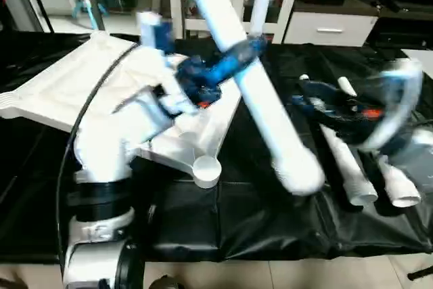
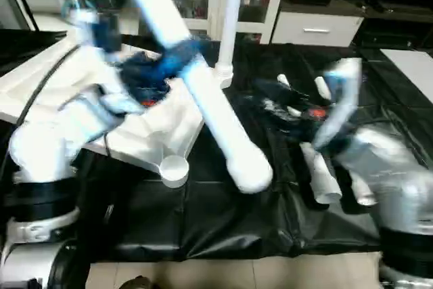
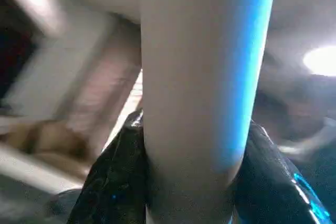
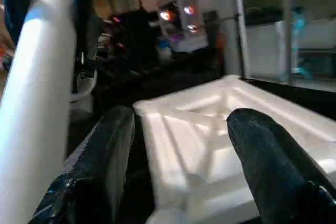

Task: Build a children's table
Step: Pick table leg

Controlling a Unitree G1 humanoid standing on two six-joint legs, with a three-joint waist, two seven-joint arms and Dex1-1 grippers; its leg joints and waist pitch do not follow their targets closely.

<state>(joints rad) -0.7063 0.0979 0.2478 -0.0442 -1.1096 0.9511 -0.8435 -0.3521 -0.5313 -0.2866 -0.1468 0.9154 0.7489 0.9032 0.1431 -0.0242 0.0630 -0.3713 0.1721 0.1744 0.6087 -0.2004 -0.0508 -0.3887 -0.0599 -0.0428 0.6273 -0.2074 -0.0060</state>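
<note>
A: Left eye view first. Biggest thing?

B: Black-covered work table (image 1: 270, 228), spanning nearly the whole width. White cabinets (image 1: 325, 28) behind it.

A: And on the cover?

B: White table top (image 1: 61, 93), lying ribbed side up on the robot's left half. Round corner socket (image 1: 206, 170) at the near corner, open end up, nothing in it.

A: Legs next, big to small?

B: Four white tapered tubes.
- Largest in frame is the held leg (image 1: 270, 120). Slanting through the air from upper left down to the right, wide end low and nearest the camera, over the cover just beside the top's near right edge. Cannot tell whether touching anything below.
- Then the upright leg (image 2: 230, 18), standing at the top's far right corner. Cannot tell how deep in its socket.
- Then the nearer loose leg (image 1: 348, 167) and the outer loose leg (image 1: 399, 191). Lying side by side on the cover at the robot's right, wide ends toward the camera, well apart from the top.

A: Claws?

B: Left gripper (image 1: 237, 55) clamped on the held leg, partway along the tube. In the left wrist view, black fingers (image 3: 115, 171) pressed against either side of it.

A: And the other?

B: Right gripper (image 4: 178, 119) spread apart, nothing between the fingers. Hanging above the loose legs in the head views. In the right wrist view, looking across at the ribbed top, with the held leg off to one side
</note>
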